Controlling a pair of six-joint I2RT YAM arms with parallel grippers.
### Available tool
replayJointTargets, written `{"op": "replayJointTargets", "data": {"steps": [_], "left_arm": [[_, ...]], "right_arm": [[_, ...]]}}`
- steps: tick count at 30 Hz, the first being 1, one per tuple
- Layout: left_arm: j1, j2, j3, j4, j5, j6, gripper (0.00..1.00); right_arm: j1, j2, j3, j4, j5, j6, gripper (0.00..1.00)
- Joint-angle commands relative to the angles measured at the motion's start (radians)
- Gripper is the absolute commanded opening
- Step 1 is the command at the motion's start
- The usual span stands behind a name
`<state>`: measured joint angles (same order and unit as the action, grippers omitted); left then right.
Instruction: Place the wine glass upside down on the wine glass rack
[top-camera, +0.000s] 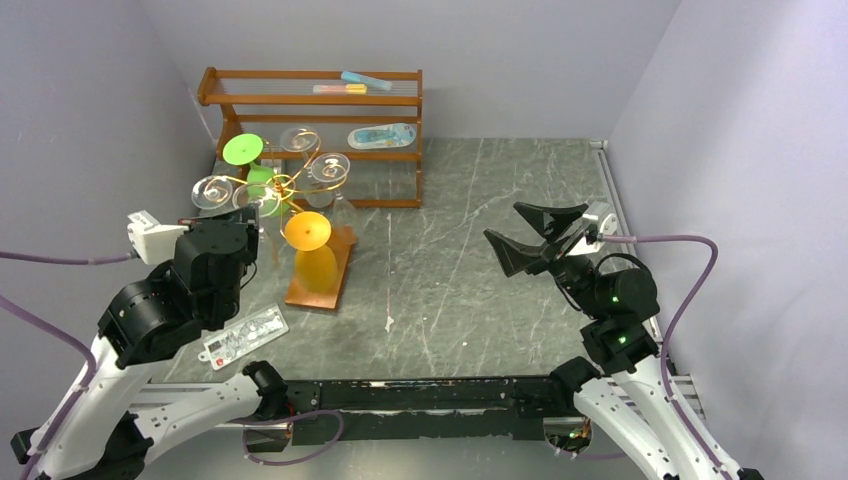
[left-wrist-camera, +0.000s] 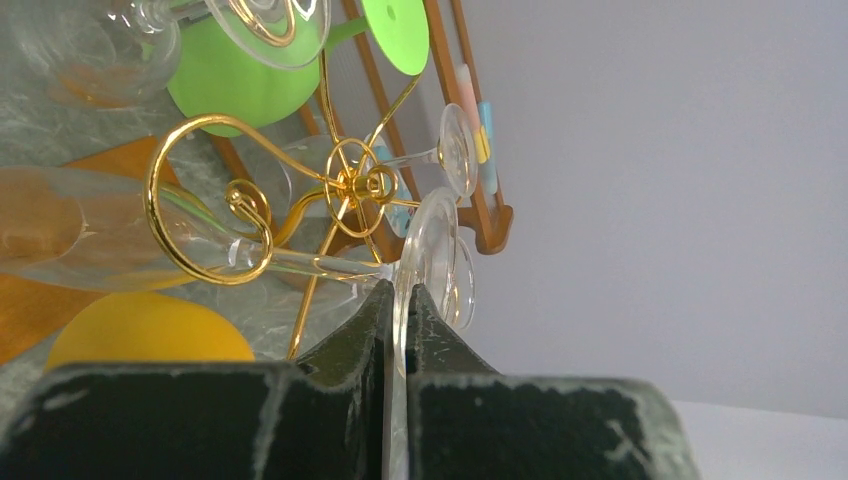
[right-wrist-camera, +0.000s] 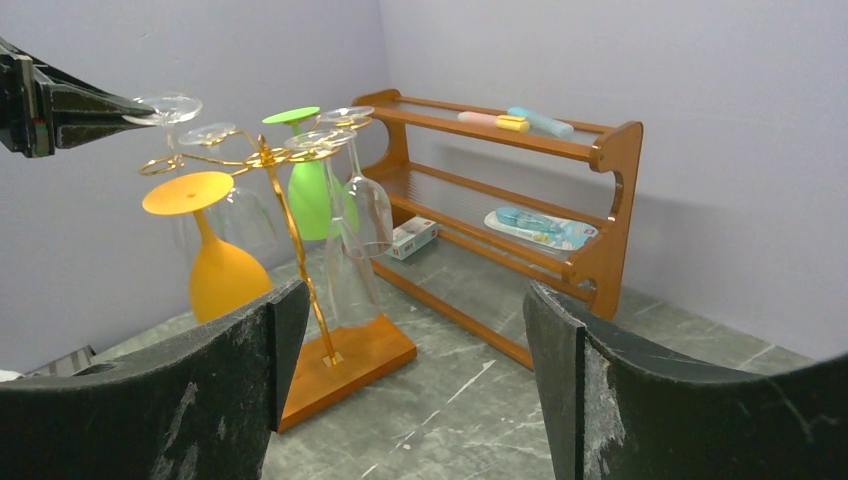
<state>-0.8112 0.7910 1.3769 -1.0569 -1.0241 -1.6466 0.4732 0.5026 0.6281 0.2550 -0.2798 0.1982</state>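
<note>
Left claw (left-wrist-camera: 400, 298), pinching the wine glass (left-wrist-camera: 432, 250) by its foot, should seat the stem deep in the wine glass rack (left-wrist-camera: 355, 185) scroll.

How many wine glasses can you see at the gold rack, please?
6. The orange glass and green glass hang from the rack with three clear glasses; the left gripper pinches the foot of a fourth clear glass. Others could be hidden.

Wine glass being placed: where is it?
Top view, left side: the wine glass is upside down at the rack, foot pinched by the left gripper, beside the orange glass.
</note>
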Motion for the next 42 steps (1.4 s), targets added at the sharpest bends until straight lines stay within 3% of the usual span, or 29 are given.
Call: {"op": "replayJointTargets", "data": {"steps": [1, 12, 28, 42], "left_arm": [[0.006, -0.022, -0.026, 0.043, -0.111, 0.017, 0.05], [0.005, -0.004, -0.056, 0.073, -0.094, 0.022, 0.05], [0.005, 0.013, -0.072, -0.176, -0.135, -0.34, 0.05], [0.006, 0.069, -0.024, -0.228, -0.17, -0.346, 0.05]], "right_arm": [[0.006, 0.002, -0.005, 0.0, -0.004, 0.0, 0.82], [0.005, -0.001, 0.001, -0.012, 0.001, -0.007, 0.82], [0.005, -0.004, 0.002, -0.02, -0.002, -0.007, 0.82], [0.006, -0.008, 0.012, -0.014, -0.013, 0.001, 0.82]]}}
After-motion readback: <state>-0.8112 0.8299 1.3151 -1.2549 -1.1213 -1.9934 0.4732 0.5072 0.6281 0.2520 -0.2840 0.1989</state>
